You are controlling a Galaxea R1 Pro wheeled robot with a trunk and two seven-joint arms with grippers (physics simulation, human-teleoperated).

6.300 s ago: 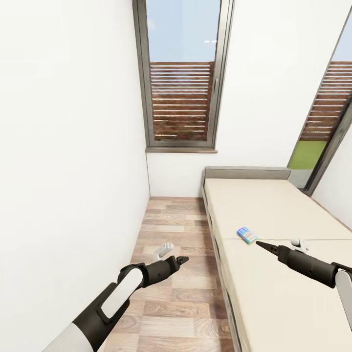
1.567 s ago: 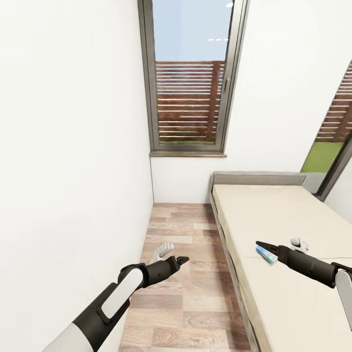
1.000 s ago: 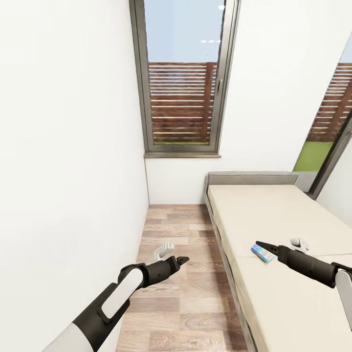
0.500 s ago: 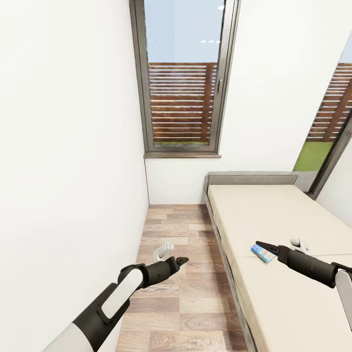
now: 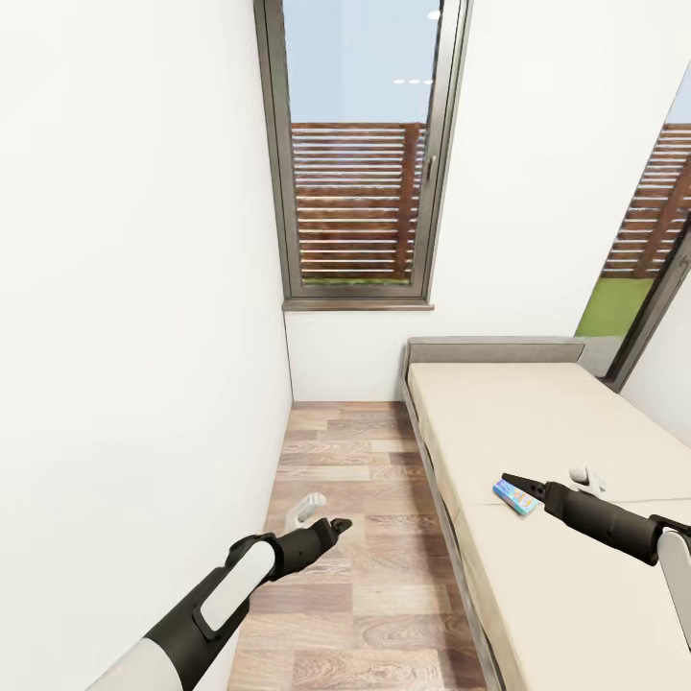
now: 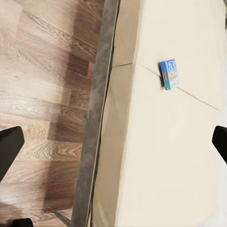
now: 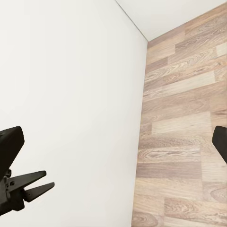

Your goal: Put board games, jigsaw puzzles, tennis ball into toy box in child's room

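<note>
Lower than half a second ago, the left pincer [image 5: 338, 525] hangs over the wood-plank floor [image 5: 365, 576] beside the bed [image 5: 537, 576]; its tips are wide open, and it carries nothing. The right pincer [image 5: 509, 478] points at the blue board game [image 5: 514, 497], its state unclear, though it looks empty. That small flat printed box lies on the beige mattress near the bed's edge. It is likely light and stiff, cardboard sliding easily on the cover, so gripping across its short edges seems best.
</note>
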